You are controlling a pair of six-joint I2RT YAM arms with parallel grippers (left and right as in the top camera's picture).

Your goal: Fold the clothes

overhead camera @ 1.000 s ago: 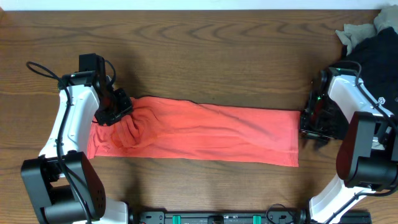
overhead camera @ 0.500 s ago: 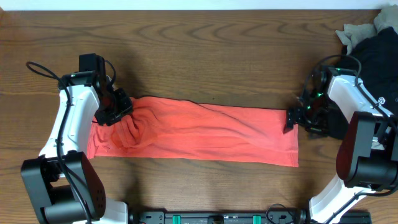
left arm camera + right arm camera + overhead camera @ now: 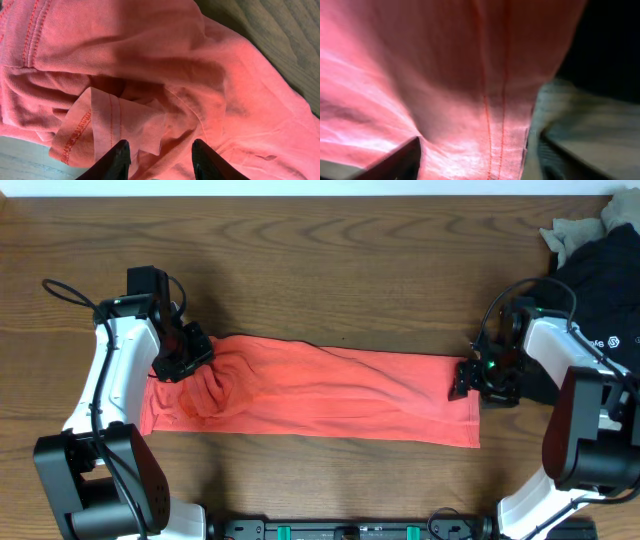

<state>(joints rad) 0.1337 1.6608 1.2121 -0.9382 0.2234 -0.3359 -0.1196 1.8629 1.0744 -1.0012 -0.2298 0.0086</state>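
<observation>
Cloth takes up the middle of the counter [image 3: 320,270]: a coral-red T-shirt [image 3: 330,395] lies in a long flat band, folded lengthwise, running from near the left edge to near the right edge and somewhat closer to the front edge than the back. Its left end is bunched into soft folds, and there the left gripper [image 3: 185,358] hovers above the upper corner of the cloth. The left wrist view shows its two dark fingers [image 3: 117,160] partway apart, with nothing pinched between them, the red fabric lying below and a stitched hem lying just to one side. At the right end of the band the right gripper [image 3: 465,380] rests over the shirt's short edge. The right wrist view is blurred, but the jaws stand wide apart, straddling the seamed hem with nothing clamped between them. Further back, in the far right corner of the counter, a black garment [image 3: 600,290] lies in a loose heap behind the right arm. A crumpled beige piece [image 3: 575,230] touches its back edge, well apart from the red shirt.
</observation>
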